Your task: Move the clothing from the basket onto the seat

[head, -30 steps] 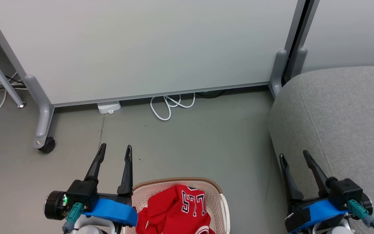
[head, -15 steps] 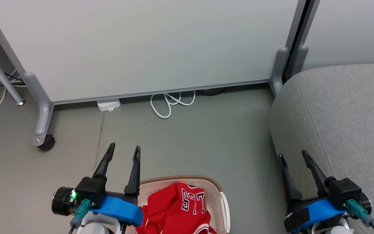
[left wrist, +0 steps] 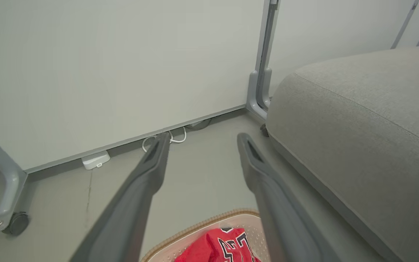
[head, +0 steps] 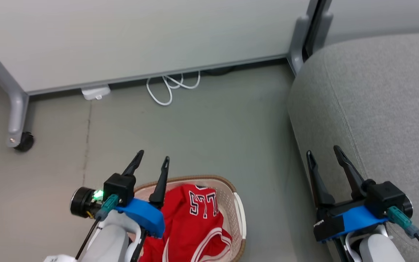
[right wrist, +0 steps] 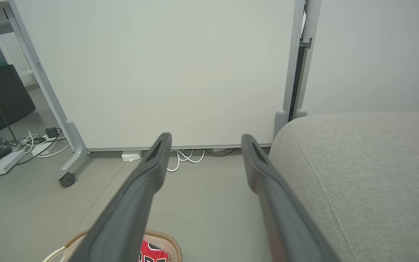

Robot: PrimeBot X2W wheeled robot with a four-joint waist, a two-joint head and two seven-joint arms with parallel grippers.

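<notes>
Smooth grey-green floor [head: 213, 127] down here, matte and lightly scuffed, running up to a flat pale partition panel [head: 140, 36] on grey metal legs, one ending in a black caster [head: 24, 142]. At the panel's foot lies a glossy white cable [head: 166, 87] in loose loops.

Now the basket [head: 231, 193]: cream plastic, peppered with small holes, with rounded corners and a brown woven-look rim. It stands on the floor, apart from the seat [head: 376, 102]. Inside sits the clothing [head: 195, 222], soft red fabric all crumpled, with white stripe trim curling across it and black-and-white lettering facing up.

The left gripper [head: 153, 156] hangs over the basket's left rim, its two long dark tapered fingers spread apart with nothing between them. The right gripper [head: 322, 151] is over by the seat's rounded edge, its fingers likewise parted and empty.

That seat is a big bulging cushion of light-grey woven cloth, with a stitched seam running across its curve.
</notes>
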